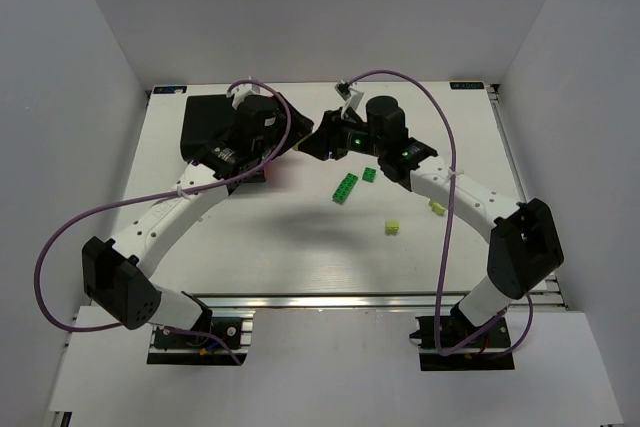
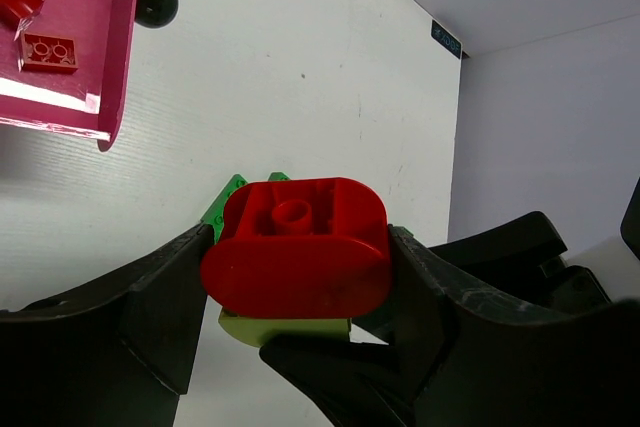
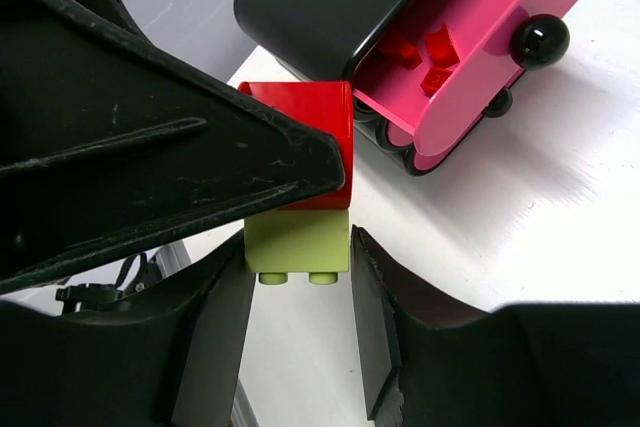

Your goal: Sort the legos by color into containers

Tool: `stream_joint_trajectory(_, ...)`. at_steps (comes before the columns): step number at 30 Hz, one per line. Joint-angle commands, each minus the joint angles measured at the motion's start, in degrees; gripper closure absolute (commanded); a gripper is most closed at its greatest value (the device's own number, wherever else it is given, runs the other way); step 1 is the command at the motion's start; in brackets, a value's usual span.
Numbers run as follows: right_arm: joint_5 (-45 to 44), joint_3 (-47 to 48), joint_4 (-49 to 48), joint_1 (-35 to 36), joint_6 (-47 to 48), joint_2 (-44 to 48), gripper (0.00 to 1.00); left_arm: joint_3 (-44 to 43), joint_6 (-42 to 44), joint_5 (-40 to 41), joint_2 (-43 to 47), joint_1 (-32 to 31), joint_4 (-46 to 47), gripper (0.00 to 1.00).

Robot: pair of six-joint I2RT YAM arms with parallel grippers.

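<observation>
Well, stacked pair: a red brick (image 2: 295, 247) stuck to a pale yellow brick (image 3: 298, 242), held toward the far edge of the bench (image 1: 250, 247), about midway between its side edges.
Left gripper (image 2: 300, 277): jaws clamped on the red brick's two ends, so the brick's long axis runs straight across from finger to finger.
Right gripper (image 3: 300, 282): jaws pressed against both sides of the yellow brick, whose two small bumps point away from the red one.
Black cabinet (image 1: 205, 122): by the far-left corner.
Pink drawer (image 3: 470, 77): pulled out of the cabinet, with its black knob (image 3: 539, 40) at the front.
Drawer contents: small red bricks (image 3: 420, 52) lying loose inside.
Green strip (image 1: 346, 188): flat on the bench near its middle, long axis slanting from near-left to far-right.
Shorter green brick (image 1: 370, 176): just beside the strip's far end, apart from it.
Loose yellow bricks (image 1: 392, 228) (image 1: 437, 208): on the bench toward the right edge, apart from each other.
</observation>
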State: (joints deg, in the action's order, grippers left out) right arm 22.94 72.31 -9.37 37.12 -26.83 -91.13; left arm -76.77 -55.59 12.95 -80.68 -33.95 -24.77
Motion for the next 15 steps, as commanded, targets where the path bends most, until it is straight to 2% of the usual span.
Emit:
stream_joint_trajectory(1,0.61,1.60,-4.52,-0.65,-0.59,-0.45,0.53,0.22,-0.57,-1.26,3.08,-0.23,1.40,1.00)
stream_joint_trajectory(4,1.41,1.69,-5.31,-0.91,-1.56,-0.80,0.53,0.48,-0.74,-1.44,3.16,-0.23,1.48,1.00)
stream_joint_trajectory(7,1.67,1.25,-6.63,-1.00,-2.52,-0.80,0.69,0.66,-1.01,-1.52,3.25,-0.23,1.83,1.00)
stream_joint_trajectory(8,1.15,1.08,-6.63,-1.09,-2.53,-0.80,0.93,0.75,-1.01,-1.61,3.34,-0.23,1.84,1.00)
stream_joint_trajectory(9,0.80,0.99,-6.54,-1.09,-2.61,-0.80,1.00,0.75,-0.92,-1.61,3.34,-0.23,2.01,1.00)
stream_joint_trajectory(15,1.85,-2.43,-6.72,-2.31,-1.56,1.47,1.00,0.04,0.66,0.85,2.90,0.38,1.31,1.00)
